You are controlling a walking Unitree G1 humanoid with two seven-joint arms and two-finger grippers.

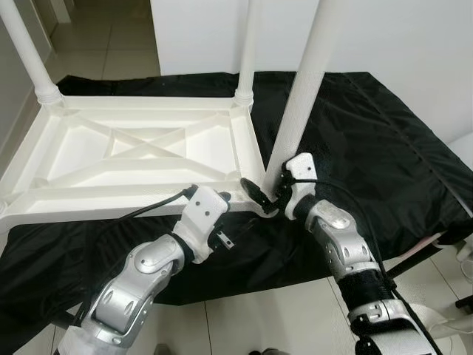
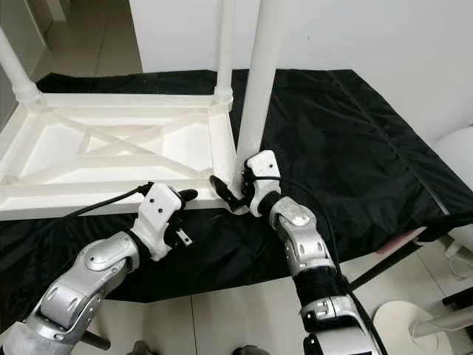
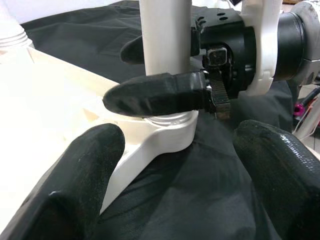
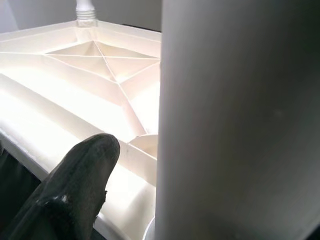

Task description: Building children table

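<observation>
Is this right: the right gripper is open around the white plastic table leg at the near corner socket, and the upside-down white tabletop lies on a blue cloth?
Not quite: the cloth is black, as the left eye view shows. The right gripper is indeed open around the white plastic table leg at the near corner of the upside-down white tabletop.

- A low platform covered by a black cloth (image 1: 369,140) stands on the pale tiled floor (image 1: 266,314).
- A white plastic table (image 1: 140,151) lies upside down on the cloth's left part, legs pointing up.
</observation>
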